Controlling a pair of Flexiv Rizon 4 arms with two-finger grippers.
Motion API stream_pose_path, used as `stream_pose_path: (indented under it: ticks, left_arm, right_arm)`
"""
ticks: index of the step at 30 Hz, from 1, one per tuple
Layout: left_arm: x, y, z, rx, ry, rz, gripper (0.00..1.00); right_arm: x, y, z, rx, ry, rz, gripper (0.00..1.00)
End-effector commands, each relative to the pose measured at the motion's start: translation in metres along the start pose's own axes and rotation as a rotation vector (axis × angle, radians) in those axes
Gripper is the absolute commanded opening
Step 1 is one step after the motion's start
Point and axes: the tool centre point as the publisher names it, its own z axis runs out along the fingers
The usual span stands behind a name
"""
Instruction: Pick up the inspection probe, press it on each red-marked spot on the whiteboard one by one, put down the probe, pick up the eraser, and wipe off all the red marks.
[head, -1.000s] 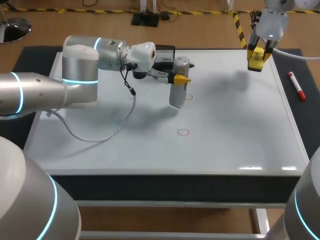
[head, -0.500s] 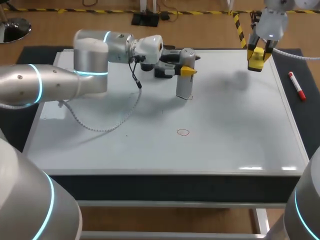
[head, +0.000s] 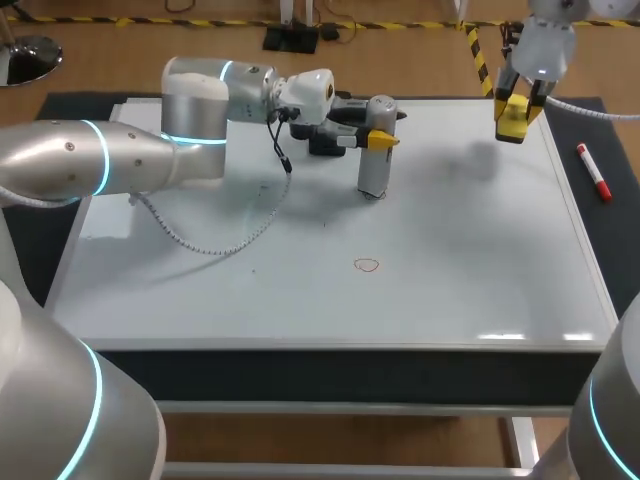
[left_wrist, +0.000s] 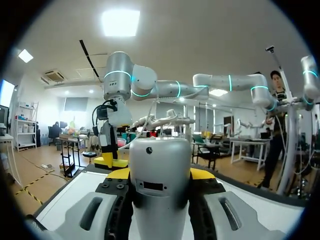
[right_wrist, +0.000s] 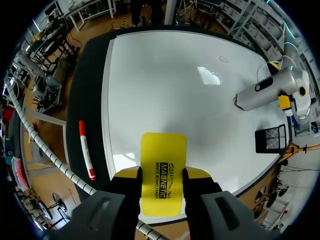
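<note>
– So, where's the inspection probe (head: 373, 165)?
– Clamped in the left gripper (head: 383, 140), with one yellow tip on each side of it. It stands upright with its lower end on the whiteboard (head: 450, 290), towards the far edge. On the left wrist cam the grey body fills the gap between the fingers (left_wrist: 202, 173).
– Red marks?
– One small red ring (head: 367, 265) on the board, well apart from the probe, nearer the robot than the left fingers. There's also a trace of red right at the probe's foot, but I can't tell its shape.
– Eraser?
– The yellow eraser (right_wrist: 162, 167) is pinched between the right gripper (right_wrist: 161, 175) fingers and sticks out ahead of them. It's held over the board's far right corner, above the surface and not touching.
– Anything else on the table?
– A red marker (right_wrist: 85, 150) lies on the dark mat (right_wrist: 90, 75) beside the right fingers, just off the board's edge. A black mesh holder (right_wrist: 269, 139) sits just past the probe, behind the left wrist.
</note>
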Motion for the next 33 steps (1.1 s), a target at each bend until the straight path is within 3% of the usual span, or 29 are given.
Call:
stream_pose_path:
  ticks: [1, 33]
  left_arm:
    - [-0.0063, 0.0050, -0.0008, 0.011, 0.046, -0.005, 0.00]
    - [-0.0015, 0.0102, 0.0012, 0.012, 0.052, -0.015, 0.00]
  right_arm:
    - [0.0005, -0.0017, -0.0013, -0.002, 0.003, -0.002, 0.00]
    - [0.0005, -0.0017, -0.0013, -0.002, 0.003, -0.002, 0.00]
